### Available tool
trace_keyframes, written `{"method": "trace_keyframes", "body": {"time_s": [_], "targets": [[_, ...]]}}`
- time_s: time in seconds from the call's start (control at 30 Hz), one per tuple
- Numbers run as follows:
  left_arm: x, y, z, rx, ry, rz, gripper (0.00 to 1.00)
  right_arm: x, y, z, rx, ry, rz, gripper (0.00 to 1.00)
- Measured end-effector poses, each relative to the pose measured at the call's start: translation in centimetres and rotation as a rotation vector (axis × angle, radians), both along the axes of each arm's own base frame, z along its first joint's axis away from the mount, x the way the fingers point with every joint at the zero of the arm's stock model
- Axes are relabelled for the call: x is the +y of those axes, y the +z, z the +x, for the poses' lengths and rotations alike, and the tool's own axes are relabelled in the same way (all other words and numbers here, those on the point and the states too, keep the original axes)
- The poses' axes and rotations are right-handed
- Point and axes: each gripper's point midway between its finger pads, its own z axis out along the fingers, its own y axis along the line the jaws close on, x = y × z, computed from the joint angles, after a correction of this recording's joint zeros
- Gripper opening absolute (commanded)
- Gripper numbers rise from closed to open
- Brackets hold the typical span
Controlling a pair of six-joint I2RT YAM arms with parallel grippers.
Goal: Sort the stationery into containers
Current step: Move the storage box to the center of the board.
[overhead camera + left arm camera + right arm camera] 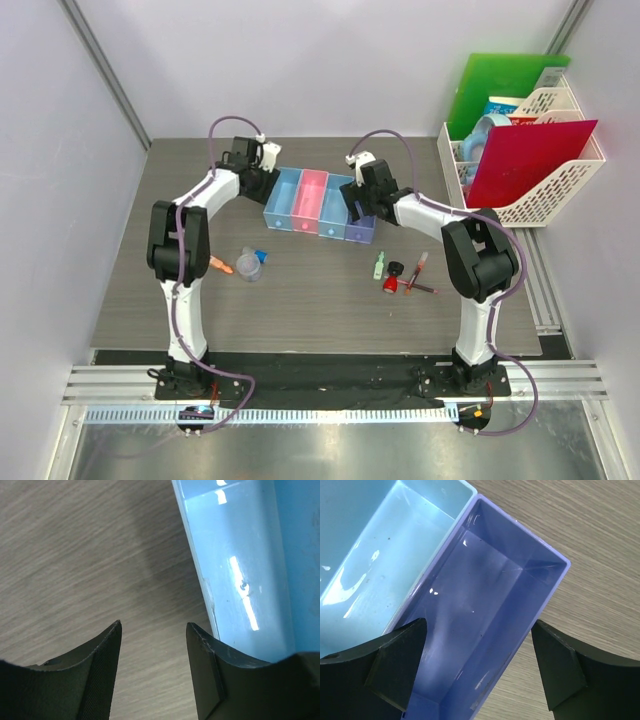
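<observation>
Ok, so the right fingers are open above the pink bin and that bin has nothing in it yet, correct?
Not quite. The right fingers are open above the purple-blue bin at the end of the row, not the pink one. The right wrist view shows it between the fingers, and it has nothing in it yet.

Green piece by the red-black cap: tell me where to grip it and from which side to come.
Grip the green piece across its narrow middle, coming straight down from above. It lies flat on the table, long axis roughly near to far, so closing across it, left to right, should suit best. The red-black cap lies close beside it; mind that side.
</observation>
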Motion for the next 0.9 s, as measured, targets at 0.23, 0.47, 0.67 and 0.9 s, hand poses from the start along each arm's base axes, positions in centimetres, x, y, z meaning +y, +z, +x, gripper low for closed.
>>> {"method": "trace_keyframes", "body": {"time_s": [0.23,0.47,0.67,0.9], "targets": [[-0.7,0.6,-3.2,0.038,-0.026,-0.006,0.54,-0.8,0.1,0.3,-0.016,-0.011,-0.048,0.92],[-1.5,0.8,-6.6,0.084,-0.064,0.007,0.54,-1.6,0.3,0.5,-0.031,-0.029,-0.086,0.91],[-1.2,0.9,-6.9,0.076,-0.048,0.05,0.57,-1.6,0.4,0.6,-0.04,-0.027,-0.095,0.92],[-1.3,3.1,-5.2,0.007,-0.026,0.06,0.61,-1.1,2.2,0.2,-0.067,-0.01,-0.085,0.93]]}}
